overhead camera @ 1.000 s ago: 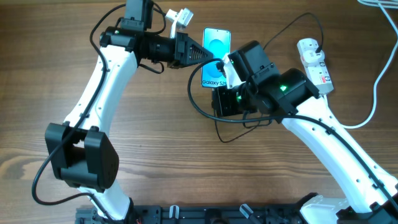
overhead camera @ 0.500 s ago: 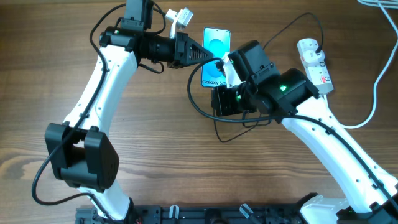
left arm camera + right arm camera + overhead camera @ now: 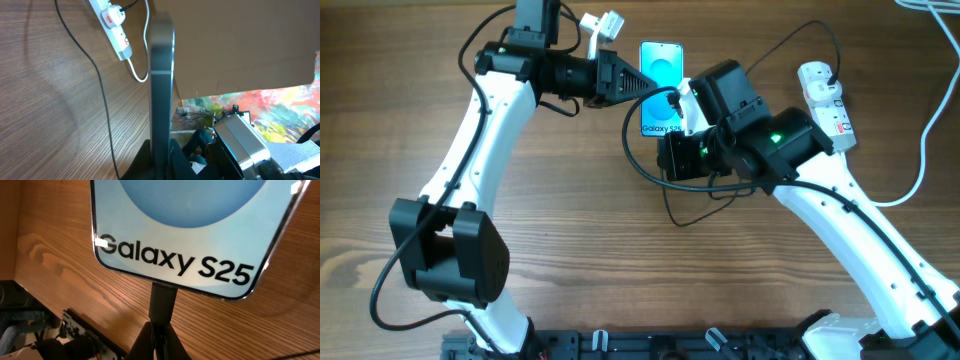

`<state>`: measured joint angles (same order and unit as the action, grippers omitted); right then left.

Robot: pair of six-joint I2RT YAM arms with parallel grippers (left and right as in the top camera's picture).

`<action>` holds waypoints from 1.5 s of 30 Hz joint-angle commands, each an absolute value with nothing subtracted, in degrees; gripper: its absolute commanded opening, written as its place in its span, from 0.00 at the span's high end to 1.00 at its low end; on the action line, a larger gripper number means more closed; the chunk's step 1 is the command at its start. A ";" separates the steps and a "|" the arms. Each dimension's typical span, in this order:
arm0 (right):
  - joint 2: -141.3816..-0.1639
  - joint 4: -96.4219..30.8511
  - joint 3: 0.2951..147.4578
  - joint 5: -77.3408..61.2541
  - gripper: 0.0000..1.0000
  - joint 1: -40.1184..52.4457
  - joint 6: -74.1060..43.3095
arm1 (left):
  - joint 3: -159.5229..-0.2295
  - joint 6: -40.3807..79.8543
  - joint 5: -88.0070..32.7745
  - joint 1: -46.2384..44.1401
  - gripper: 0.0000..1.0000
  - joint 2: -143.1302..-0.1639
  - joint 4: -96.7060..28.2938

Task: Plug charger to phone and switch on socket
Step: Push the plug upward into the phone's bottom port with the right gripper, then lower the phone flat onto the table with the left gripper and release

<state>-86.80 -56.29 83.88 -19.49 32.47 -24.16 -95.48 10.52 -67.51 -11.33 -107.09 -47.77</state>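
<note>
The phone is toward the far side of the surface, between my two grippers. My left gripper is at its left edge and my right gripper at its near end. The charger tip meets that near end. The socket lies well apart, to the right.

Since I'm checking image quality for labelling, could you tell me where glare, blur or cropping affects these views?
Overhead: evenly lit and sharp, with only faint shadows. Right wrist: the phone fills the top and is cropped by the frame, and a small bright glare spot sits on the G, yet the lettering reads clearly. Left wrist: the phone shows edge-on with a pale sheen along it, and the socket behind stays recognisable.
</note>
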 commanded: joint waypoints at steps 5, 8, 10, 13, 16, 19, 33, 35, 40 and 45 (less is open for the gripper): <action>-86.89 -49.67 85.19 -15.40 0.96 30.68 -19.51 | -95.48 9.19 -70.76 -12.64 0.96 -107.00 -50.70; -86.89 -48.42 85.19 -13.96 0.95 30.68 -19.70 | -95.48 9.19 -71.16 -12.64 0.96 -107.00 -51.35; -86.89 -48.36 85.19 -13.93 0.92 30.68 -19.70 | -95.48 9.19 -71.13 -12.64 0.96 -107.00 -51.53; -86.89 -48.51 85.19 -13.93 0.85 30.68 -19.70 | -95.48 9.19 -70.81 -12.64 0.96 -107.00 -51.48; -86.89 -48.77 85.19 -13.96 0.84 30.68 -19.75 | -95.48 9.21 -69.36 -12.64 0.96 -107.00 -51.51; -86.87 -50.30 85.19 -14.00 0.80 30.68 -19.75 | -95.48 9.45 -67.11 -12.64 0.96 -107.00 -51.46; -84.86 -63.16 88.51 -9.02 0.15 23.55 -32.08 | -95.46 12.86 -45.41 -14.20 0.96 -109.93 -56.05; -84.86 -64.31 88.51 -9.02 0.04 20.69 -33.17 | -95.46 13.87 -43.31 -15.55 0.96 -112.18 -55.68; -84.88 -67.22 88.49 -8.73 0.03 17.26 -30.81 | -95.46 17.02 -42.54 -17.06 0.96 -118.21 -52.47; -84.93 -67.18 88.01 -8.78 0.03 17.28 -30.63 | -95.46 17.23 -42.81 -19.46 0.96 -124.18 -49.04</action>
<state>-85.84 -67.11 87.18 -9.96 17.34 -31.40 -95.50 16.51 -41.76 -17.89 -121.80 -50.63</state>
